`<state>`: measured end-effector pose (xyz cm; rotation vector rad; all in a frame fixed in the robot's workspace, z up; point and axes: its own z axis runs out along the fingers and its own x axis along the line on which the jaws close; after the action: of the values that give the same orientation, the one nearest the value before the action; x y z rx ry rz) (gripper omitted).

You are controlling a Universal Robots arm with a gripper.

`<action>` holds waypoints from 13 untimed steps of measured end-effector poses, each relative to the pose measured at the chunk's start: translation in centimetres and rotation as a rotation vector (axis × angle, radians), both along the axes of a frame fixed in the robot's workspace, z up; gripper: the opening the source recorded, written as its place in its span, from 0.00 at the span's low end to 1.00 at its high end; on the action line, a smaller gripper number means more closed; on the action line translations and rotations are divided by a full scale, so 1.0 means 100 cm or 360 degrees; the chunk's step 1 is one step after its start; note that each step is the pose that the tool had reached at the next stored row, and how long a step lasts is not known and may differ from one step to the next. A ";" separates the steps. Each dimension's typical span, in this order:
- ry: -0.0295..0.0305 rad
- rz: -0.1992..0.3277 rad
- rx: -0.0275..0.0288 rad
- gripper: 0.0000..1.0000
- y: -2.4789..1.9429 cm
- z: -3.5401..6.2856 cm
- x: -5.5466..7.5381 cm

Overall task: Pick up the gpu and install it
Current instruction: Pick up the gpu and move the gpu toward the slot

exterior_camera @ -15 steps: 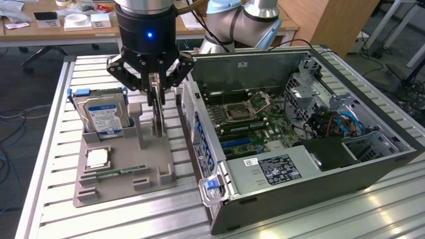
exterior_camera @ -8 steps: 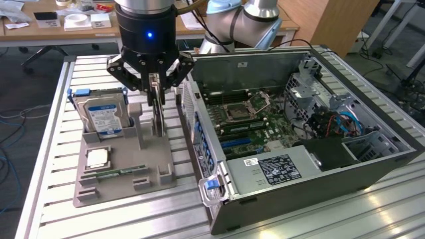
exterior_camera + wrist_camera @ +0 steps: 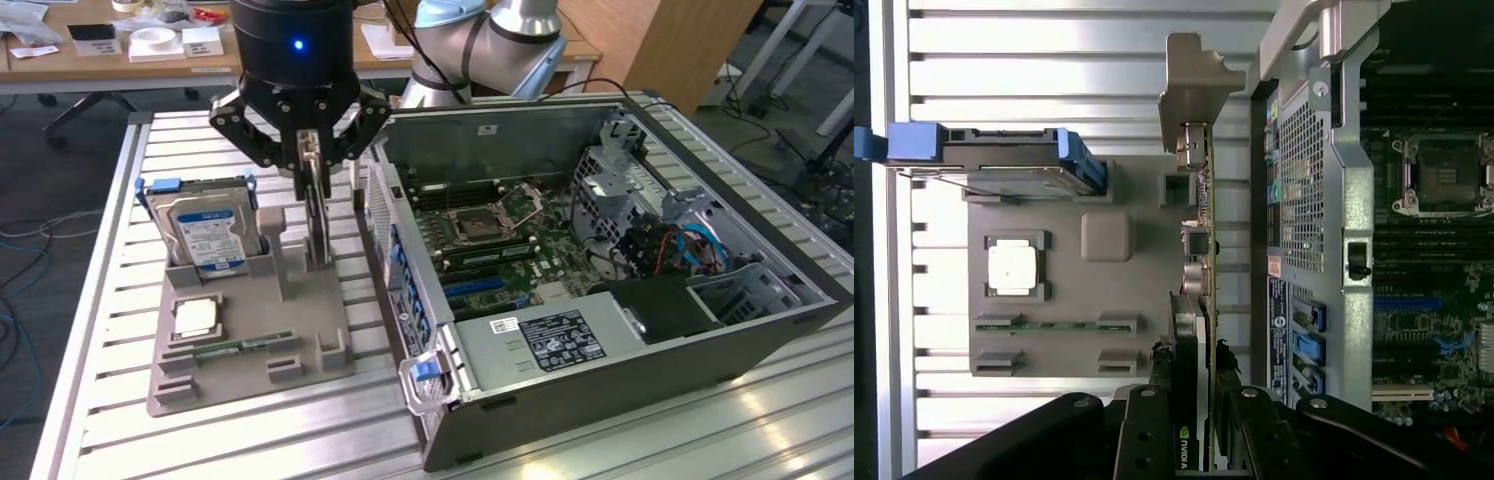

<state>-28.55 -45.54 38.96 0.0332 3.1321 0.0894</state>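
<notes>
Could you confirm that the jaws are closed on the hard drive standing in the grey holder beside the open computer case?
Not the hard drive: the jaws are closed on the gpu standing in the grey holder beside the open computer case, as the wrist view shows.

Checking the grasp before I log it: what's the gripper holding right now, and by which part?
The gripper holds the gpu, which stands on edge at the grey holder, pinched on its upper edge across the black cooler.
</notes>
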 end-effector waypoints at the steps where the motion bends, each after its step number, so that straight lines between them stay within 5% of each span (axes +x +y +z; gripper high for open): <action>1: 0.00000 0.0000 0.00000 0.27 0.0000 0.0020 0.000; 7: 0.00001 0.0000 -0.00001 0.27 0.0000 0.0135 0.000; 13: 0.00000 0.0000 0.00000 0.27 0.0000 0.0139 0.000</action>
<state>-28.55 -45.54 40.35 0.0331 3.1321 0.0893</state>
